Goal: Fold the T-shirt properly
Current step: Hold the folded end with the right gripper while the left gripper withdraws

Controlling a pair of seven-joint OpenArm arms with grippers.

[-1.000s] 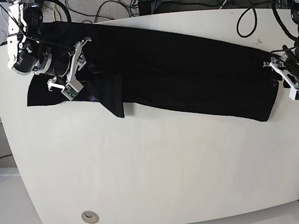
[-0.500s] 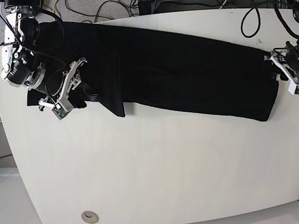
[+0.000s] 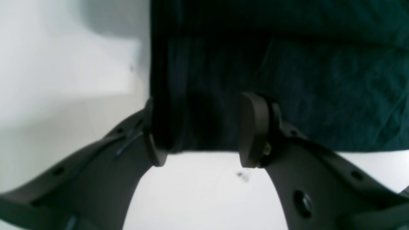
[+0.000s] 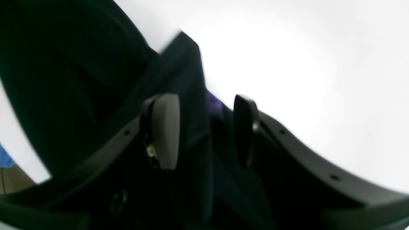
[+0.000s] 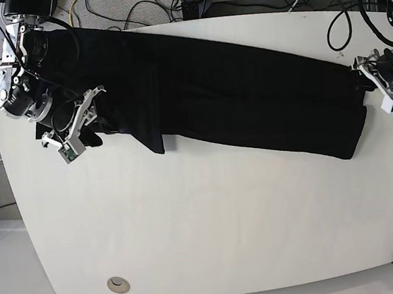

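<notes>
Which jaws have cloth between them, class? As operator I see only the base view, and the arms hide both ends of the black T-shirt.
Observer: In the left wrist view, the left jaws stand apart and straddle the corner of the T-shirt without pinching it.
Operator: And the right end?
Observer: In the right wrist view, a fold of cloth runs between the right jaws, which are also open.
Operator: Any print showing?
Observer: Yes, a bit of purple print peeks out between those jaws.

table (image 5: 212,223): white, rounded | cables (image 5: 131,5): tangled behind | floor: grey
</notes>
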